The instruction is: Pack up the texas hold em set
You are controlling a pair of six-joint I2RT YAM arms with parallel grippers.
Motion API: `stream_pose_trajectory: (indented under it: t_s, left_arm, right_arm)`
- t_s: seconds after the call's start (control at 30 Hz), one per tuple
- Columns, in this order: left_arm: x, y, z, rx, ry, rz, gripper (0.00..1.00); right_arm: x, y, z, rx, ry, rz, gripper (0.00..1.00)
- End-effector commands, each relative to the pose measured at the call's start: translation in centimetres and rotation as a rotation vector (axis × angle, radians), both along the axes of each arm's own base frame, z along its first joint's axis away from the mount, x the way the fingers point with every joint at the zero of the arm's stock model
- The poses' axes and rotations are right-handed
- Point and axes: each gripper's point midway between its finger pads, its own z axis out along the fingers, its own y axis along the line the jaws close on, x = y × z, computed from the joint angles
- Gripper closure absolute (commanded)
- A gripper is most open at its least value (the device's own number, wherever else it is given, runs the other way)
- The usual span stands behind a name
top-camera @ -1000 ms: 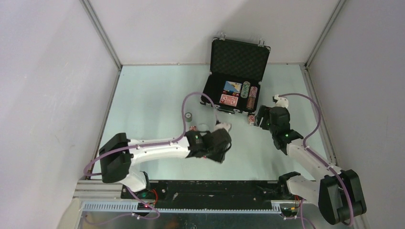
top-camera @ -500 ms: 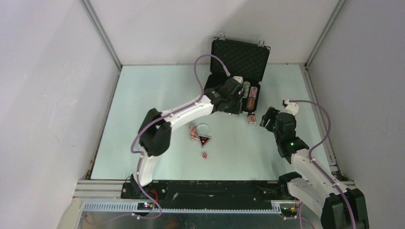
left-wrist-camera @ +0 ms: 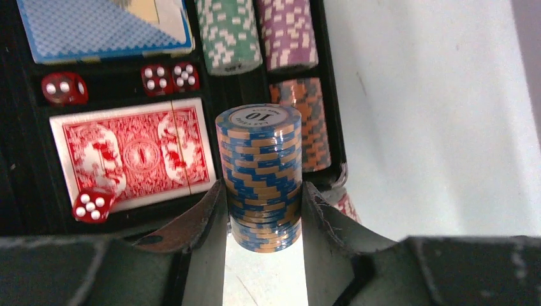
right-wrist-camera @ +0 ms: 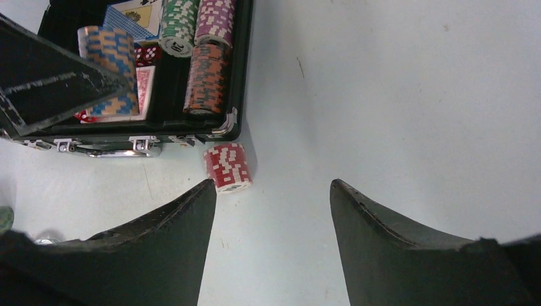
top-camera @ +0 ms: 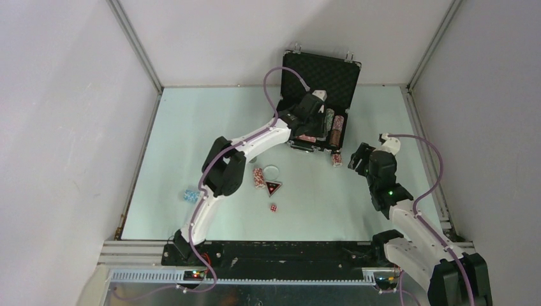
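Left wrist — left gripper (left-wrist-camera: 262,193) clamps chip stack (left-wrist-camera: 258,162).

The briefcase (top-camera: 322,73) had a matt black, dimpled foam lining and a shiny silver metal handle (right-wrist-camera: 118,153). The orange-and-blue chip stack (left-wrist-camera: 258,175) looked like smooth, hard plastic with a slightly glossy printed label, and the red dice (left-wrist-camera: 62,87) were glossy and translucent. The pale table (right-wrist-camera: 395,95) was smooth, matt and faintly scuffed.

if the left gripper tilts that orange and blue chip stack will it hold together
Likely yes, as one piece: the orange and blue chip stack seems wrapped together, and the left gripper seems to clamp only its near end, yet the far chips stay in line. Released sideways, it would probably roll.
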Motion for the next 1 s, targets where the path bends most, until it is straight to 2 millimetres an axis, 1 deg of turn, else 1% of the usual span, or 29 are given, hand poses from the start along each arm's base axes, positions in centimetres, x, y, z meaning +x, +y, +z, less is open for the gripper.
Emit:
stream_pose_trajectory:
  t_s: [0.0, 0.1, 0.13, 0.23, 0.27, 0.3, 0.37, 0.43, 0.47, 0.5, 0.53, 0.57, 0.6, 0.67, 0.73, 0.77, 0.8, 0.83, 0.87, 0.9, 0.93, 0.97]
  left_arm:
    - [3.2, -2.6, 6.5, -0.152, -0.190, -0.021, 0.79]
    - [3.6, -3.0, 5.7, -0.158, -0.193, -0.027, 0.79]
    - [3.8, -3.3, 5.2, -0.157, -0.188, -0.029, 0.79]
    - [3.7, -3.9, 3.6, -0.162, -0.149, -0.038, 0.80]
    - [3.7, -4.0, 3.4, -0.166, -0.143, -0.038, 0.80]
    - [3.6, -4.1, 2.8, -0.163, -0.129, -0.038, 0.80]
    - [3.5, -3.9, 2.2, -0.150, -0.115, -0.036, 0.78]
    - [3.4, -3.6, 2.0, -0.137, -0.104, -0.031, 0.73]
    - [3.3, -3.4, 2.0, -0.131, -0.102, -0.025, 0.68]
    - [3.2, -3.2, 2.2, -0.124, -0.098, -0.022, 0.63]
    - [3.2, -3.0, 2.3, -0.117, -0.095, -0.010, 0.50]
    - [3.1, -2.6, 2.6, -0.107, -0.089, -0.003, 0.42]
    - [3.1, -2.4, 2.8, -0.105, -0.087, 0.007, 0.16]
    - [3.1, -1.5, 3.5, -0.085, -0.092, 0.037, 0.02]
    - [2.8, -1.0, 4.7, -0.082, -0.109, 0.036, 0.01]
    - [2.4, -0.5, 5.6, -0.081, -0.117, 0.036, 0.01]
    - [2.2, 0.0, 7.4, -0.086, -0.143, 0.037, 0.00]
    - [1.8, 0.6, 7.1, -0.064, -0.141, 0.043, 0.00]
    - [1.4, 1.3, 9.3, -0.075, -0.170, 0.043, 0.00]
    - [0.8, 2.3, 8.4, -0.044, -0.156, 0.049, 0.00]
    - [0.0, 3.2, 11.0, -0.066, -0.192, 0.050, 0.00]
    - [-0.9, 4.3, 9.2, -0.029, -0.168, 0.052, 0.00]
  right_arm:
    - [0.5, 0.0, 1.2, 0.028, -0.053, -0.011, 0.32]
    - [0.5, 0.1, 1.2, 0.031, -0.053, -0.003, 0.32]
    - [0.6, 0.1, 1.2, 0.032, -0.052, -0.001, 0.32]
    - [0.6, 0.1, 1.1, 0.036, -0.051, -0.001, 0.32]
    - [0.6, 0.1, 1.1, 0.037, -0.050, 0.000, 0.32]
    - [0.6, 0.1, 1.1, 0.036, -0.051, 0.001, 0.32]
    - [0.6, 0.1, 1.1, 0.037, -0.051, -0.001, 0.32]
    - [0.6, 0.1, 1.2, 0.037, -0.051, 0.001, 0.32]
    - [0.6, 0.1, 1.2, 0.037, -0.051, 0.002, 0.32]
    - [0.7, 0.2, 1.1, 0.038, -0.051, 0.004, 0.32]
    - [0.6, 0.2, 1.1, 0.038, -0.050, 0.006, 0.32]
    - [0.7, 0.2, 1.1, 0.037, -0.050, 0.007, 0.32]
    - [0.7, 0.2, 1.1, 0.038, -0.049, 0.006, 0.32]
    - [0.6, 0.2, 1.1, 0.035, -0.050, 0.007, 0.32]
    - [0.6, 0.2, 1.2, 0.033, -0.053, 0.007, 0.32]
    - [0.6, 0.1, 1.3, 0.032, -0.055, 0.005, 0.32]
    - [0.6, 0.1, 1.3, 0.032, -0.056, 0.005, 0.32]
    - [0.6, 0.2, 1.2, 0.030, -0.055, 0.008, 0.32]
    - [0.6, 0.3, 1.2, 0.031, -0.054, 0.013, 0.32]
    - [0.6, 0.3, 1.2, 0.028, -0.054, 0.019, 0.32]
    - [0.6, 0.4, 1.3, 0.029, -0.056, 0.026, 0.31]
    - [0.6, 0.5, 1.3, 0.024, -0.056, 0.030, 0.31]
